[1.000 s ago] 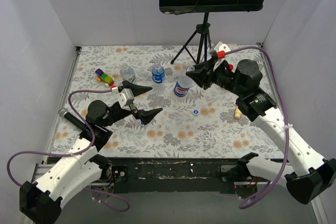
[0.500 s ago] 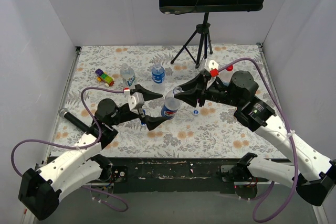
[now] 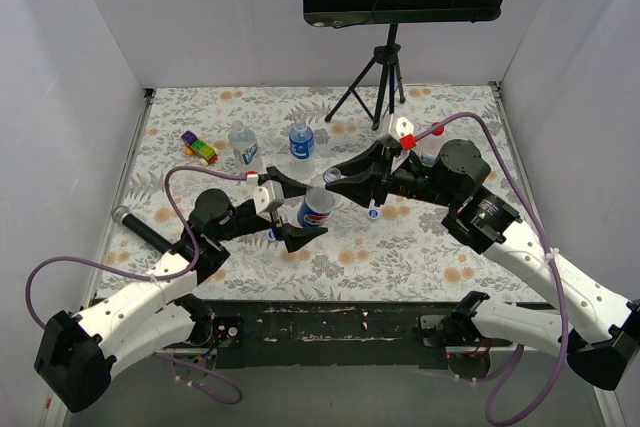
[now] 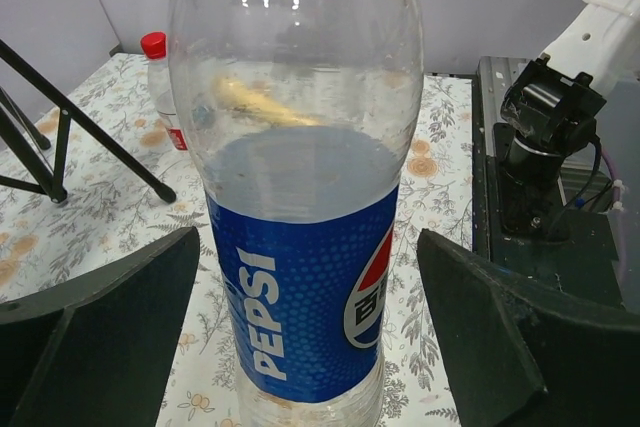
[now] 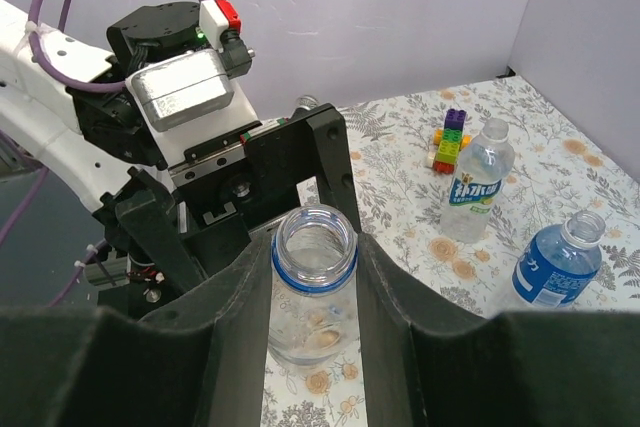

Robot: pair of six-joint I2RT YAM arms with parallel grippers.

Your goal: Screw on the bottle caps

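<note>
- Top view: Pepsi bottle [image 3: 318, 213] mid-desk, uncapped and leaning. Right tool [image 3: 336, 183] is clamped on its neck. Left tool [image 3: 306, 209] is spread wide around the label, jaws off the plastic. Cannot tell whether the base rests on the desk [image 3: 450, 247].
- Blue cap [image 3: 372, 214] lies loose just right of the Pepsi bottle, under the right arm. Second bottle [image 3: 243, 144] and third bottle [image 3: 301, 140] stand behind it, with a toy block [image 3: 199, 148] further left. Tripod [image 3: 385, 77] is behind and to the right.
- Left wrist view: the label sits in the lower middle of the frame and both fingers [image 4: 100, 327] stand clear of it. Thin plastic, looks empty, so probably light, slick and easily dented. The label band or the stiff neck look the best holds. Red-capped bottle [image 4: 158, 82] stands beyond.
- Right wrist view: the open mouth and blue neck ring sit between the closed fingers [image 5: 390, 327]. This grip crowds the threads. Likely the left tool must take the body before any cap goes on.
</note>
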